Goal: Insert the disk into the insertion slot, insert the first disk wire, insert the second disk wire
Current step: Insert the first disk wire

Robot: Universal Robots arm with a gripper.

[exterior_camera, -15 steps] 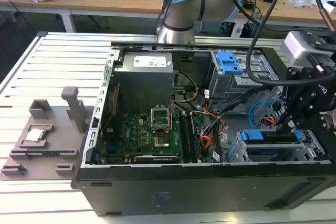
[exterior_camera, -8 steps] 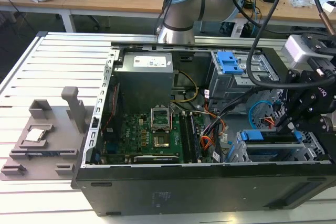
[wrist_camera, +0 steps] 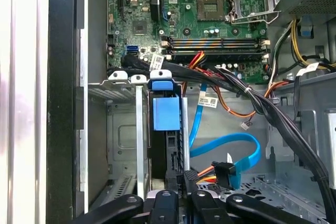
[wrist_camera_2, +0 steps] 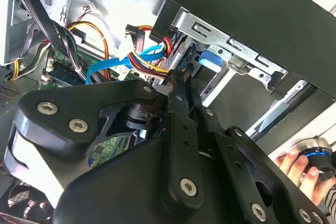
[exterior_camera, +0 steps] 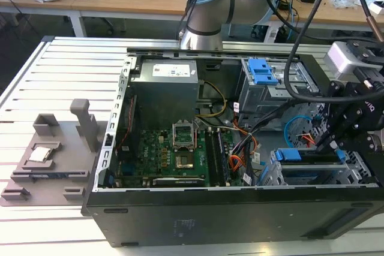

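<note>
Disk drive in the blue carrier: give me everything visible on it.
The disk sits inside the silver metal cage, at the exterior view's right. Its bright blue plastic carrier shows a flat panel and a curved end tab facing the motherboard; the body behind looks dark. It runs in line with the cage rails. A blue flat cable and red-orange wires lie beside it, not visibly plugged in. The gripper is close to it; contact cannot be told.

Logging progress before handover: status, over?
Gripper low at the cage. Disk sits in insertion slot. Blue cable loose alongside.
</note>
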